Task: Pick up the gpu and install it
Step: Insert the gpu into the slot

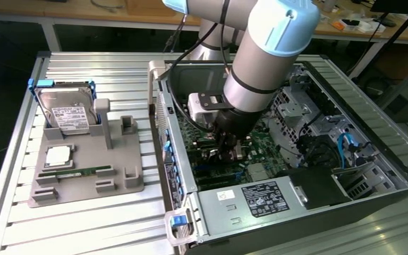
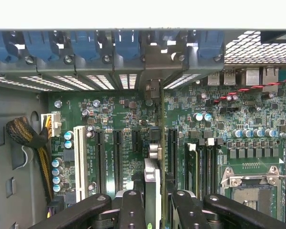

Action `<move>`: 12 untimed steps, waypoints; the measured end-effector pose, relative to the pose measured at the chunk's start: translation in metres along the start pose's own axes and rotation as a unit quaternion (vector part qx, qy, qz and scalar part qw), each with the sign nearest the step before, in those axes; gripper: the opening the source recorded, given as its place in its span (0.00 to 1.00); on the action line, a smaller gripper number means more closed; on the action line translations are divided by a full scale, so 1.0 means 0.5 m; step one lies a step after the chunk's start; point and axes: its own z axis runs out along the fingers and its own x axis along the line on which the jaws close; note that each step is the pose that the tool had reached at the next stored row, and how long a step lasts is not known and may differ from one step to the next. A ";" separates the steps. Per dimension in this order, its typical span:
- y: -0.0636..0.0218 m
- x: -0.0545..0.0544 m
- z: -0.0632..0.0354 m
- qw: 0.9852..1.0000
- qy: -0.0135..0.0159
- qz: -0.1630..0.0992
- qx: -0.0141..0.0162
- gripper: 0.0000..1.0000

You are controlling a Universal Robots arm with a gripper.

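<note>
End effector (image 2: 157, 199) is pinched down narrow on the gpu (image 2: 155, 167), one black finger (image 2: 132, 206) on each side of the card, so it's definitely got hold of it. In the wrist view the card is edge-on, standing upright over the green motherboard (image 2: 114, 114) in the row of black slots, a few slots over from the long white slot (image 2: 79, 157). Its far end reaches up to the back wall under the blue clips (image 2: 124, 45). Can't tell whether it's actually seated in a slot or just above one. That same view also picks up the processor socket (image 2: 250, 176) and a braided cable bundle (image 2: 26, 136).

From the exterior view you get the big picture instead: the arm is reaching down into the open computer case (image 1: 374, 133), with the end effector (image 1: 225, 151) low over the board and the card mostly hidden behind it. The power supply (image 1: 254, 199) sits at the near end of the case. Over on the exterior view's left, a grey tray (image 1: 83, 186) on the bench (image 1: 83, 223) holds a hard drive (image 1: 69, 114), a memory stick (image 1: 76, 172) and a square chip (image 1: 57, 155).
</note>
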 end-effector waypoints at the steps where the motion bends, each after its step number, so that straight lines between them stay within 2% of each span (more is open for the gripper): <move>1: 0.000 0.000 0.000 1.000 0.000 0.000 0.000 0.27; 12: 0.000 0.000 0.005 1.000 0.000 0.000 0.000 0.27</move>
